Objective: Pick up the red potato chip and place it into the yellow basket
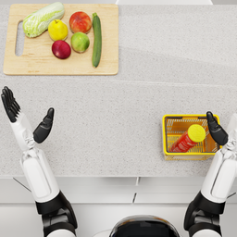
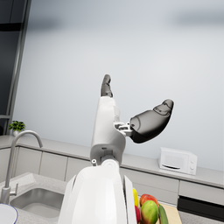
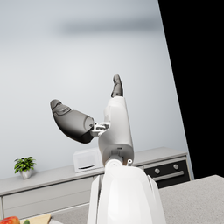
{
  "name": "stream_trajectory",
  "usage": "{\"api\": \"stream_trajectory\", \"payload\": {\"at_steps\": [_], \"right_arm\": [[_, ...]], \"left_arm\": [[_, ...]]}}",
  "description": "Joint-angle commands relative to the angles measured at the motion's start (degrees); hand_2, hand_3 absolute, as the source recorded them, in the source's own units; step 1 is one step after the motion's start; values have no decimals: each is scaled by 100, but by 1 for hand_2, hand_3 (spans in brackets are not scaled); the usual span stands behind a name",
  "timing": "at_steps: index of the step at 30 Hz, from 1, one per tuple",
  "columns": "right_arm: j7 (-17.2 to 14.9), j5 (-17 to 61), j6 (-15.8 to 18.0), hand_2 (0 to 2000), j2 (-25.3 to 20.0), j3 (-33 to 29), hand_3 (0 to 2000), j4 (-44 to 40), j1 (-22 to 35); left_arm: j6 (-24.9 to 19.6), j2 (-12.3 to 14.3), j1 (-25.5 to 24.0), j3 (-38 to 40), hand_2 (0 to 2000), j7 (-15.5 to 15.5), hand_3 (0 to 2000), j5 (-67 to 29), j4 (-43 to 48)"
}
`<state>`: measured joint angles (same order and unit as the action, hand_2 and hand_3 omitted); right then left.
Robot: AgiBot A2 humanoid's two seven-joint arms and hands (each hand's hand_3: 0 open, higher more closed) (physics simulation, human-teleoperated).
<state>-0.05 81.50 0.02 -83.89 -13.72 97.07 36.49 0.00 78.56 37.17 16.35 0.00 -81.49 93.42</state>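
The red potato chip can (image 1: 187, 139), with its yellow lid, stands tilted inside the yellow basket (image 1: 165, 137) at the right of the counter. My right hand (image 1: 216, 128) is raised just beside the basket's right end, fingers apart, holding nothing; the right wrist view shows the same hand (image 3: 94, 118) against the far wall. My left hand (image 1: 25, 118) is lifted over the counter's left side, open and empty, and it appears again as the left hand (image 2: 131, 116) in the left wrist view.
A wooden cutting board (image 1: 41, 65) at the back left carries a cabbage (image 1: 43, 18), a lemon (image 1: 58, 30), apples and a cucumber (image 1: 96, 39). A sink and tap (image 2: 15, 166) and a microwave (image 2: 177, 161) show in the left wrist view.
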Motion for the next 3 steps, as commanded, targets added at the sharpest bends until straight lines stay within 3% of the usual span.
{"api": "stream_trajectory", "payload": {"at_steps": [1,3], "right_arm": [[1,0,-1,0,-1,-6,0,1,-3],[3,0,-1,0,-2,-13,0,1,-6]], "left_arm": [[0,1,-2,2,0,0,0,0,-5],[0,1,-4,4,0,0,0,0,-11]]}}
